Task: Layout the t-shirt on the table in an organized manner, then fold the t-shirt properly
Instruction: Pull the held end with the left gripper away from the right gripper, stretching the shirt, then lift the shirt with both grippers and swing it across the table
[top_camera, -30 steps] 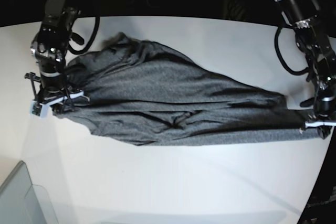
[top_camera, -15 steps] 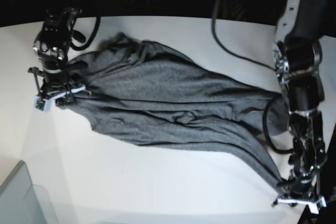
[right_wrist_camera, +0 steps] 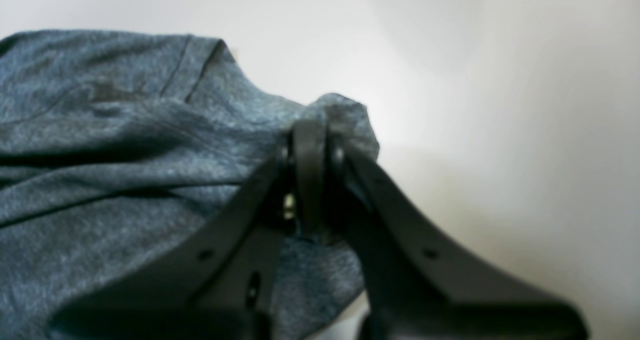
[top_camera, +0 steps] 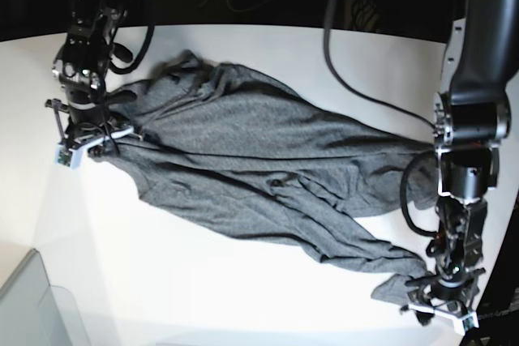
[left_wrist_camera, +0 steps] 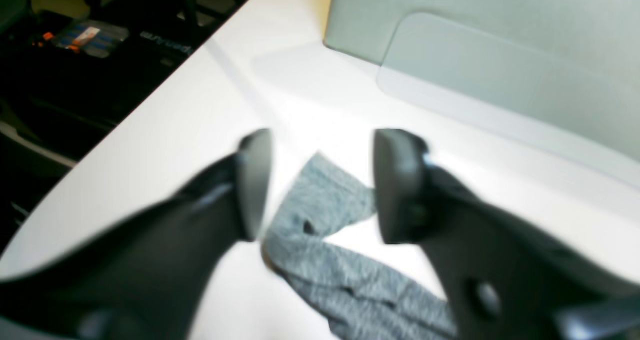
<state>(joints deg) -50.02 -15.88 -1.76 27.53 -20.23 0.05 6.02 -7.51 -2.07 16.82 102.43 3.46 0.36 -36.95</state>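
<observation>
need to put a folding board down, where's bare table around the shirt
Widest bare stretch: the near side of the table, between the t-shirt and the grey bin corner. Another strip runs along the far edge behind the shirt, and a narrow one left of the right pincer. Crowded at the near right corner, where the open left pincer hangs over the shirt's end.

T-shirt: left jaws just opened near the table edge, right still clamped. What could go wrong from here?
The released corner of the t-shirt lies bunched by the table edge under the left gripper; it may slip off or stay crumpled. The right gripper is clamped on cloth; pulling alone could skew the layout.
</observation>
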